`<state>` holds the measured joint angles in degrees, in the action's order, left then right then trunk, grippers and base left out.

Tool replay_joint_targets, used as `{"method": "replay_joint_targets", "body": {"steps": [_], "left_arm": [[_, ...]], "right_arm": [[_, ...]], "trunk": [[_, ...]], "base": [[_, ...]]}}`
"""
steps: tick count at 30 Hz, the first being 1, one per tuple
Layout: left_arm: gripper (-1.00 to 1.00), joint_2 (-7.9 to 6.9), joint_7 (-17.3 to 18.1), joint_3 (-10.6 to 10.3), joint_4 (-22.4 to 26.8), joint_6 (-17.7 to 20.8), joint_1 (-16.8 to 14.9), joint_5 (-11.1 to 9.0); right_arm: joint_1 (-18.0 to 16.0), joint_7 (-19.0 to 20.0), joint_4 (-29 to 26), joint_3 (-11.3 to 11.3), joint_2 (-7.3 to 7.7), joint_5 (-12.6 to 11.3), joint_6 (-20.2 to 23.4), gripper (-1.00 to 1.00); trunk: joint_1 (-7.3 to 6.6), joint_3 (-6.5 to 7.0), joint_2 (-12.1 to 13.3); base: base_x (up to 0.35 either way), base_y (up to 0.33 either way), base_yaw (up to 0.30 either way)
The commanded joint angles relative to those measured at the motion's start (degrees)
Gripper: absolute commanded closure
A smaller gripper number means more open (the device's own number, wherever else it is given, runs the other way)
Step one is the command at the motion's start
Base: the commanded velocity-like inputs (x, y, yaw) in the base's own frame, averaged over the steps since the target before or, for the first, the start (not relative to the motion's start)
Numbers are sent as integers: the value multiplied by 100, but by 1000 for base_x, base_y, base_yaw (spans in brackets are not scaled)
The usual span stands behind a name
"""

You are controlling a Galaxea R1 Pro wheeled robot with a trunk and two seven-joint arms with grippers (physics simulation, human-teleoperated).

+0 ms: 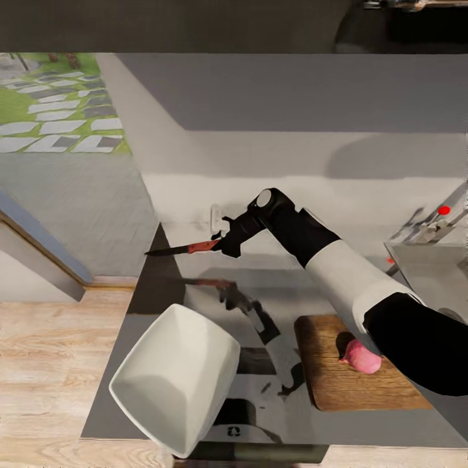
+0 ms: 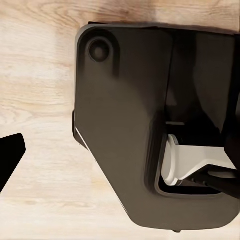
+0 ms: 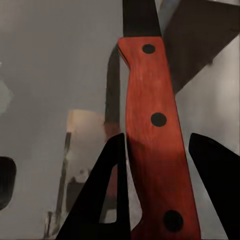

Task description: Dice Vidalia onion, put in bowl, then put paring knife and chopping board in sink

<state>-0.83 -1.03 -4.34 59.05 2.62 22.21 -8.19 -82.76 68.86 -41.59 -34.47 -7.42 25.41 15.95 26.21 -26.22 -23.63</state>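
Observation:
My right gripper (image 1: 225,243) is shut on the red handle of the paring knife (image 1: 195,247), held above the countertop (image 1: 286,279) with the dark blade pointing left. In the right wrist view both fingers (image 3: 107,200) flank the riveted red handle of the knife (image 3: 155,130). The pale pink Vidalia onion (image 1: 361,357) rests on the brown chopping board (image 1: 338,380), partly behind my right forearm. The white bowl (image 1: 175,377) stands at the counter's front left. At the right edge is the steel sink (image 1: 429,266). One dark finger (image 2: 10,152) of my left gripper hangs over the wood floor.
The tap with its red dot (image 1: 444,210) stands behind the sink. A white wall socket (image 1: 215,218) sits just behind the knife. The counter ends at its left edge (image 1: 140,286), with wood floor (image 1: 52,351) beyond. My own dark base (image 2: 140,125) is below the left arm.

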Motion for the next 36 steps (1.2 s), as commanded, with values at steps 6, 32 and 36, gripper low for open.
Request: {"method": "replay_joint_targets", "body": {"steps": [6,32,36], "left_arm": [[-100,-5,-11,-14,3,28,3,-63],[-100,2,-11,-14,-35,28,3,-78],[-100,11,-11,-14,-73,25,3,-78]], "right_arm": [[-5,22,-24,172,12,8,108,100],[4,-1968,-728,714,569,8,913,100],[23,-2105,-728,708,706,5,1054,100]], "trunk": [[2,47,-9],[2,285,-9],[2,322,-9]], "base": [[-250,0,0],[-255,-7,0],[-98,-151,-48]]}}
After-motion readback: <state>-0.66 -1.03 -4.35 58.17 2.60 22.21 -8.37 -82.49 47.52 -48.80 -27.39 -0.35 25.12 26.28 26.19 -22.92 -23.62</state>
